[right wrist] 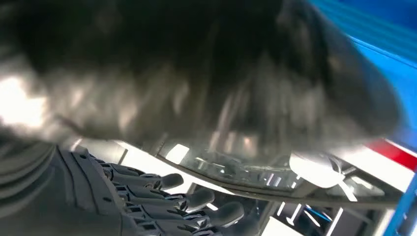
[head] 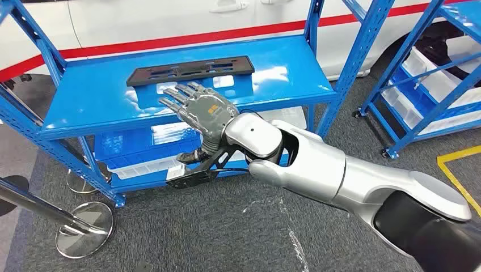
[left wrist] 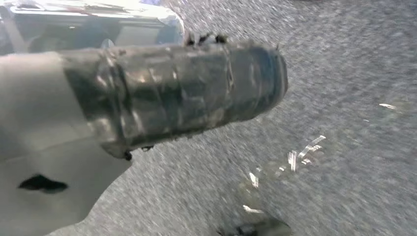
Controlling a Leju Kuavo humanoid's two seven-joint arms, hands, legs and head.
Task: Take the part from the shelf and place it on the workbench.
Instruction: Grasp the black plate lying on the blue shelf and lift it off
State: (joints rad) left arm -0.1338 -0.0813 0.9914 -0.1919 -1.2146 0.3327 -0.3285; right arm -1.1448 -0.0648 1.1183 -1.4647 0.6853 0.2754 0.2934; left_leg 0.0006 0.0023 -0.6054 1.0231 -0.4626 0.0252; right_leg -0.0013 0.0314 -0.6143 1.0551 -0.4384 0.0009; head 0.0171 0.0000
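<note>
right hand reaching over the shelf toward the part

the part (head: 190, 70) is a long, flat, dark plate with slots and cut-outs, lying flat on the top deck of the blue shelf (head: 85, 102), toward the back edge, with its long side running roughly across the head view. it looks rigid and thin, probably moulded plastic or light metal, so likely light for its length but awkward: lying flush on a glossy painted deck, it gives the fingers little to get under, and it may slide rather than lift. a sensible hold would be near the middle of its length, pinching across the narrow width or over the near long edge, so it does not tip at one end.

the right hand (head: 199, 110) hovers above the deck in front of the part, back of the hand up, fingers (head: 180, 93) spread and extended, holding nothing. the fingertips point at the part's near edge and sit just short of it; no contact is visible. in the right wrist view the dark fingers (right wrist: 172, 199) also lie apart and empty.

the left hand (left wrist: 172, 93) hangs over grey carpet; its ribbed cover shows, but whether its fingers are spread or curled cannot be told
</note>
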